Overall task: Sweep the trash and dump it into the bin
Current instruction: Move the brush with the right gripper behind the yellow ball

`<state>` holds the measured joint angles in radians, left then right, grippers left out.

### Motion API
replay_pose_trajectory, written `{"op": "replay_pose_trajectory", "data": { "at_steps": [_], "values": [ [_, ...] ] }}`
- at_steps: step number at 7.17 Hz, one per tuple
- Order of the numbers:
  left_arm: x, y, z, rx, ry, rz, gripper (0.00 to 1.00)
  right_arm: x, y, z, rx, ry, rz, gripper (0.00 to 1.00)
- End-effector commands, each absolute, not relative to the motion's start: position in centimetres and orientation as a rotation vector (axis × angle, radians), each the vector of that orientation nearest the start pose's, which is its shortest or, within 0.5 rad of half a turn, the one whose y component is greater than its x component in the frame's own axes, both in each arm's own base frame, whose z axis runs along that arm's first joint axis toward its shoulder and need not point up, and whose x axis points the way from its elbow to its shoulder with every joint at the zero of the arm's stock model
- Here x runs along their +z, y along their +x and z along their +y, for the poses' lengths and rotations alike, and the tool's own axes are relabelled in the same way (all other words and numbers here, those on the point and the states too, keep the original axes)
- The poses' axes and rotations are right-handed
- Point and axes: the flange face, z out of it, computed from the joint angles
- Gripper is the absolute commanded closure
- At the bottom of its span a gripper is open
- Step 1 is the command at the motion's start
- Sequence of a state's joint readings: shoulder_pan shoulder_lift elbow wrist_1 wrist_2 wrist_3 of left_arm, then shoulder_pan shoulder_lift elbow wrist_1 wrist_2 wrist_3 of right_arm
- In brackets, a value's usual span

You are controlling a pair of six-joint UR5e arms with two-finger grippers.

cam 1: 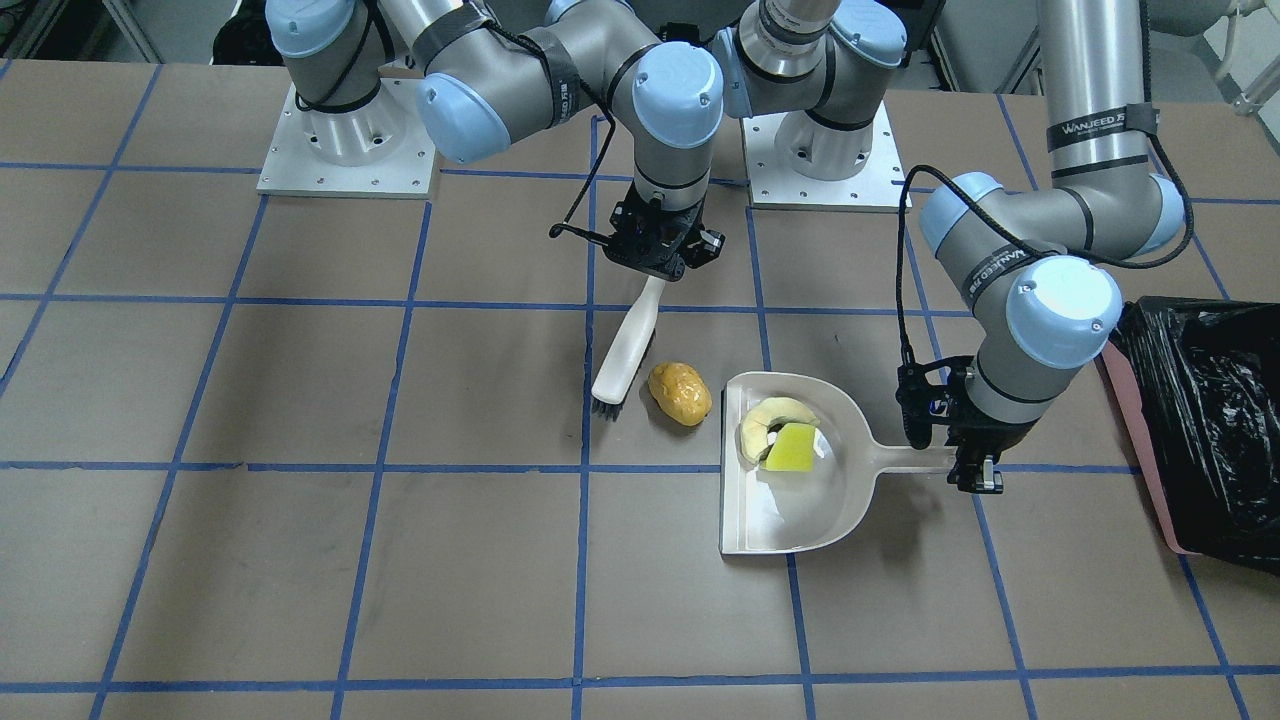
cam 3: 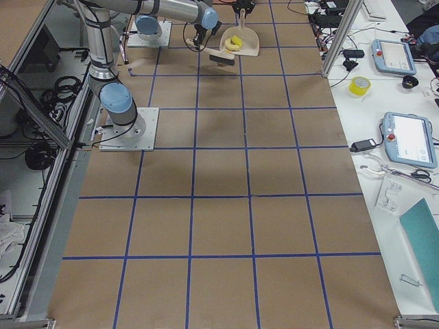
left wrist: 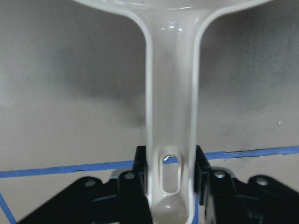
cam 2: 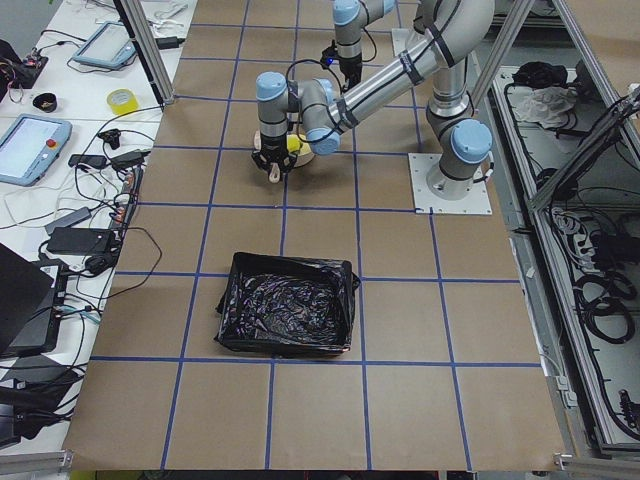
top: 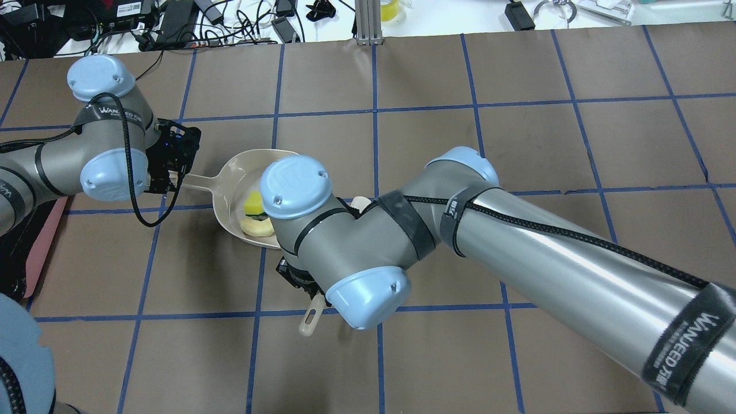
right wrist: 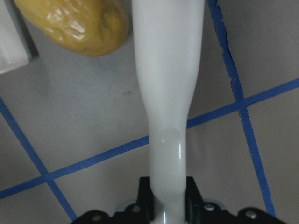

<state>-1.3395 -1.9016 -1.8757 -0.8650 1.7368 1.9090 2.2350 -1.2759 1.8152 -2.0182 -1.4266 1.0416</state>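
Trash: wedge [cam 1: 772,413] and sponge [cam 1: 792,447] lay in the dustpan [cam 1: 790,510]; the lump [cam 1: 680,393] sat on the table [cam 1: 300,400] just outside its mouth, brush [cam 1: 625,350] bristles near its far side. Right gripper [cam 1: 653,270] was clamped on the brush handle, left gripper [cam 1: 975,468] on the dustpan handle. Best, I judged, to sweep low and slow into the mouth, pan held flat. Arm straps [cam 1: 1100,127] read "WANJEED".

Robotics laboratory. Two industrial arms [cam 1: 1095,70] are bolted through metal base plates [cam 1: 400,170] to a brown surface [cam 1: 250,580] gridded with blue tape. Side benches [cam 3: 370,110] carry teach pendants [cam 3: 409,139], cables [cam 2: 120,190] and a tape roll [cam 2: 122,101].
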Motion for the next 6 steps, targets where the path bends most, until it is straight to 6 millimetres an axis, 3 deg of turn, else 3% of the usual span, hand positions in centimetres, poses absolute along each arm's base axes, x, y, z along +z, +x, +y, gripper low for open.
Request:
{"op": "replay_pose_trajectory", "data": {
  "at_steps": [1, 3, 6],
  "values": [
    [24.1, 1.5, -57.2, -0.186, -2.433, -2.197, 1.00, 23.6, 45.3, -33.6, 0.270, 0.602, 3.053, 1.00],
    [24.0, 1.4, -57.2, -0.187, -2.433, -2.195, 1.00, 21.1, 46.7, -35.4, 0.198, 0.568, 3.017, 1.00],
    [24.0, 1.4, -57.2, -0.182, -2.431, -2.196, 1.00, 21.7, 50.7, -39.5, 0.075, 0.447, 2.973, 1.00]
  ]
}}
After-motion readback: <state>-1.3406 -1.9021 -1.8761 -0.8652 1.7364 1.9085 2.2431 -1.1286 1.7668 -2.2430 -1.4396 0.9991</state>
